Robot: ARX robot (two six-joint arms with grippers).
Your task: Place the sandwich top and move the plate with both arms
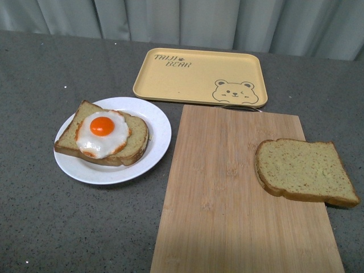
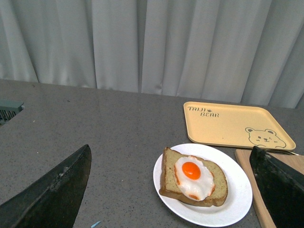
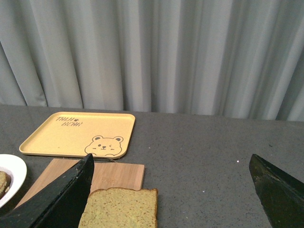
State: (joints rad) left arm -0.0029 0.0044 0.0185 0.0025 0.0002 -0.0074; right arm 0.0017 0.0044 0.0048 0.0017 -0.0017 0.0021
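Observation:
The sandwich top (image 1: 304, 169), a bare greenish-tan bread slice with a brown crust, lies on the right part of a wooden cutting board (image 1: 227, 187). It also shows in the right wrist view (image 3: 121, 209). The white plate (image 1: 153, 133) sits left of the board and carries a bread slice with a fried egg (image 1: 102, 133); the plate also shows in the left wrist view (image 2: 240, 190). Neither gripper shows in the front view. My left gripper (image 2: 175, 190) is open, raised and held back short of the plate. My right gripper (image 3: 173, 192) is open and empty, short of the board and off to its right.
A yellow bear-printed tray (image 1: 199, 77) lies behind the board and plate. Grey curtains hang along the table's far edge. The dark grey tabletop (image 1: 34, 216) stretches left and in front of the plate.

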